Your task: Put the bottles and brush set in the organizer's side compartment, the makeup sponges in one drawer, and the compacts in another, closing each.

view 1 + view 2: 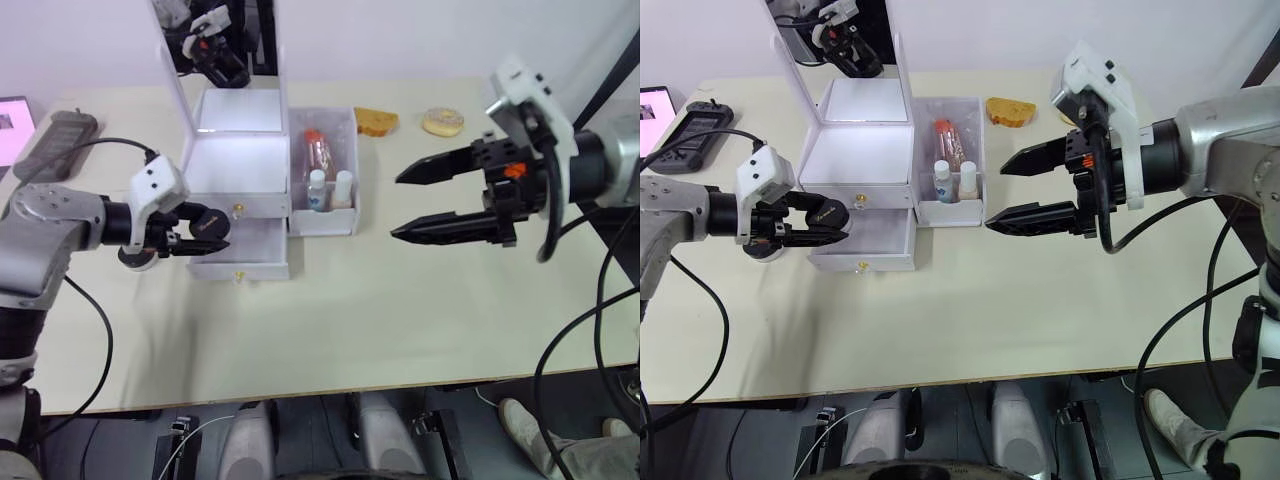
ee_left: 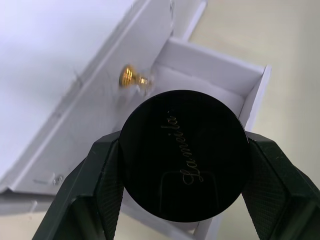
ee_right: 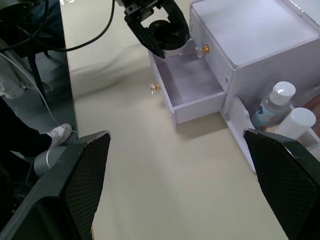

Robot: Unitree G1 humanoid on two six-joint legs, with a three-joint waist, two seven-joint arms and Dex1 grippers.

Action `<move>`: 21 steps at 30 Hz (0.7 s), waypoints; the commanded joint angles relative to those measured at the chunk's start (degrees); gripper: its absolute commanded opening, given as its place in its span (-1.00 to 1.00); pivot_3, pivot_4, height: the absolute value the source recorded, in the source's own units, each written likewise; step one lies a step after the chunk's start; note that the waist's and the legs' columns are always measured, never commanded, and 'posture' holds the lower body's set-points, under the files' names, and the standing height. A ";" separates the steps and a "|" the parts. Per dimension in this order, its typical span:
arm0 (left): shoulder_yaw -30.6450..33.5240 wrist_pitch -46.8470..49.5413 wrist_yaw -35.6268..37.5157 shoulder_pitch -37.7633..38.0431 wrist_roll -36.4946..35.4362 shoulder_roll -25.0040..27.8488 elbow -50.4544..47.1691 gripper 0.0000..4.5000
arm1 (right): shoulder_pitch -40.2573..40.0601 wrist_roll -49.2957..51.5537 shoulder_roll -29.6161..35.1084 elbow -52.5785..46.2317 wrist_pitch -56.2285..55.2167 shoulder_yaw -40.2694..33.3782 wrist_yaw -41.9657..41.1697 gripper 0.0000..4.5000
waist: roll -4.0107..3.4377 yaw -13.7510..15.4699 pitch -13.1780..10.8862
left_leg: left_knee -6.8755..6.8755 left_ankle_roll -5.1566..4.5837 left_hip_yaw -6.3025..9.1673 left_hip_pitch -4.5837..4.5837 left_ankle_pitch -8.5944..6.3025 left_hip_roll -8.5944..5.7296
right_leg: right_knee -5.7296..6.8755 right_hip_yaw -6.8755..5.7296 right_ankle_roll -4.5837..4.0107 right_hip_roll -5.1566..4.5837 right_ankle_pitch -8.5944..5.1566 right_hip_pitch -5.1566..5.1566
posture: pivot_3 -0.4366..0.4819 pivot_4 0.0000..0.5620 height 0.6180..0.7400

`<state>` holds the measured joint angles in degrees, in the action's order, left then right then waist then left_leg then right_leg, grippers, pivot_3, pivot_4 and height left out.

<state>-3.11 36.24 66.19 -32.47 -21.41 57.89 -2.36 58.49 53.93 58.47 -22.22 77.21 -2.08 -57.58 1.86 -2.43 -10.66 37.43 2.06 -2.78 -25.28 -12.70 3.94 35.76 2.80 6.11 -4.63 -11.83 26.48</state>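
Left eye view: the left gripper (image 1: 205,236) clamps a round flat black compact (image 1: 205,222) over the pulled-out lower drawer (image 1: 243,256) of the white plastic organizer (image 1: 240,165); the right gripper (image 1: 410,205) hangs with fingers spread wide, beside the side compartment (image 1: 325,222).

Left wrist view: black fingers (image 2: 95,185) squeeze the lettered compact's rim above the drawer, near the gold knob (image 2: 127,76).

Right wrist view: two white-capped bottles (image 3: 280,107) stand in the compartment.

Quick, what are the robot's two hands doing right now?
Left hand: closed on a black compact.
Right hand: open, holding nothing.
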 commanded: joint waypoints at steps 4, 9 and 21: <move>-0.25 -1.12 -1.99 -2.41 3.29 -1.80 2.40 0.19 | 0.97 1.25 0.27 -0.60 -0.42 -2.25 1.84 1.00 | 0.01 0.03 0.00 | 0.09 0.00 0.02 0.01 0.00 0.00 | 0.10 0.00 0.00 0.00 0.00 -0.01 | -0.05 -0.47 0.97; -0.52 -1.45 -1.71 -2.27 4.20 -2.45 2.37 0.19 | 1.14 2.28 0.20 -0.44 -0.31 -2.56 2.70 1.00 | 0.01 0.01 0.00 | 0.09 0.00 0.02 0.00 0.00 0.00 | 0.11 0.00 0.00 0.00 -0.01 -0.01 | -0.05 -0.47 0.97; -2.25 -1.49 -0.77 -2.25 5.38 -4.57 2.98 0.19 | 0.73 3.89 0.88 -0.89 0.19 -3.28 4.04 1.00 | 0.01 0.06 0.00 | 0.14 0.00 0.04 0.00 0.00 0.00 | 0.17 0.00 0.01 0.00 -0.01 -0.01 | -0.05 -0.47 0.97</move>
<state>-6.04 35.45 65.29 -34.07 -16.35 52.93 1.15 58.50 56.98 58.48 -22.32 77.29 -3.20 -53.84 1.87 -2.37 -10.66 37.58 2.06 -2.74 -25.29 -12.70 3.94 35.93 2.80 6.11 -4.63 -11.84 26.47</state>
